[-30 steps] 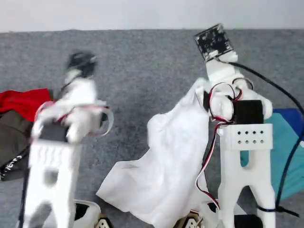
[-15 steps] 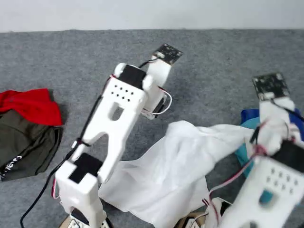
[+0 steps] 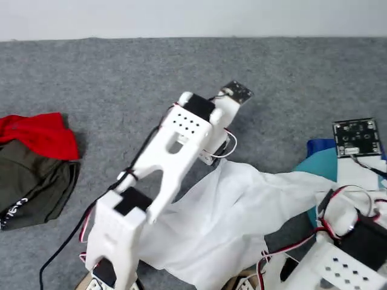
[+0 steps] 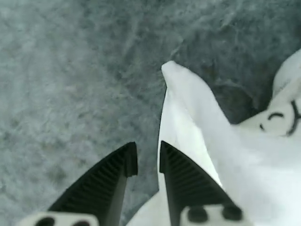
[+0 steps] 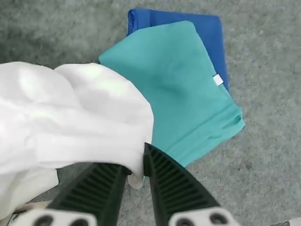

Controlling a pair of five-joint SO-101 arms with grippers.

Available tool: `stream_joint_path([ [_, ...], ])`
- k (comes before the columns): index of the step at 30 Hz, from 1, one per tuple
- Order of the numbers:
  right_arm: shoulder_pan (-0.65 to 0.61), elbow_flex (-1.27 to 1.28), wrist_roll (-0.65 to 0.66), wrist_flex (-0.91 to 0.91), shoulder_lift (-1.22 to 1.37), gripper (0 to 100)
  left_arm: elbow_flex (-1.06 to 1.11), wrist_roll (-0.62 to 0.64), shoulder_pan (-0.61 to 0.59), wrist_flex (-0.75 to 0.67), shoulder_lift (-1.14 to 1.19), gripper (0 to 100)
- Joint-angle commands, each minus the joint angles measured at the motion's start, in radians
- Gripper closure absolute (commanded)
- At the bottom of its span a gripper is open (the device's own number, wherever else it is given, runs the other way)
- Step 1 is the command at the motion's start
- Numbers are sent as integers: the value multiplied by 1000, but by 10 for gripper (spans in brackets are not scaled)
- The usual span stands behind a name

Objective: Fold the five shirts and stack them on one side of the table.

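- Grey, carpet-like covering spreads over the whole tabletop (image 3: 121, 72), with a pale wall (image 3: 181, 18) along its far edge.
- A white shirt (image 3: 230, 211) lies crumpled and unfolded across the middle and near part of the tabletop, one stretch of it drawn out toward the right arm (image 3: 351, 241).
- The right hand (image 5: 136, 162) is clamped on a fold of the white shirt; the right wrist view shows cloth bunched between the two dark fingers.
- Beyond that hand, a teal shirt (image 5: 183, 94) lies folded on top of a folded blue shirt (image 5: 207, 28), whose edge shows past the teal one. In the high view this pile sits at the right side of the tabletop, partly behind the right arm.
- The left arm (image 3: 175, 139) reaches out over the middle of the tabletop, above the far edge of the white shirt.
- The left hand (image 4: 146, 157) has its fingers only narrowly apart, with grey covering visible in the gap and no cloth between them. A raised corner of the white shirt stands just beside one finger.
- At the left side, a red shirt (image 3: 39, 133) lies rumpled, touching a dark olive shirt (image 3: 30, 181) nearer the front edge; both are well apart from the white shirt.
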Motion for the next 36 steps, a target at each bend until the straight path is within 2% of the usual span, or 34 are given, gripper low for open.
stream_joint_path([
  [1, 12, -3, 9, 27, -5, 988, -143, 3, 46, -6, 49, 909],
  [7, 97, -6, 12, 58, -28, 988, -328, 3, 129, 35, 184, 908],
  [10, 101, -3, 25, 58, -33, 988, -400, 3, 161, 51, 258, 908],
  [15, 102, -3, 31, 58, -33, 988, -518, 3, 160, 72, 359, 908],
  [21, 101, -3, 31, 58, -33, 988, -661, 3, 94, 77, 431, 908],
  [28, 99, -3, 31, 58, -33, 988, -727, 2, 81, 74, 523, 908],
  [33, 99, -3, 31, 58, -33, 988, -731, -18, 80, 95, 569, 824],
  [36, 99, -3, 31, 58, -33, 988, -731, -18, 80, 95, 577, 821],
])
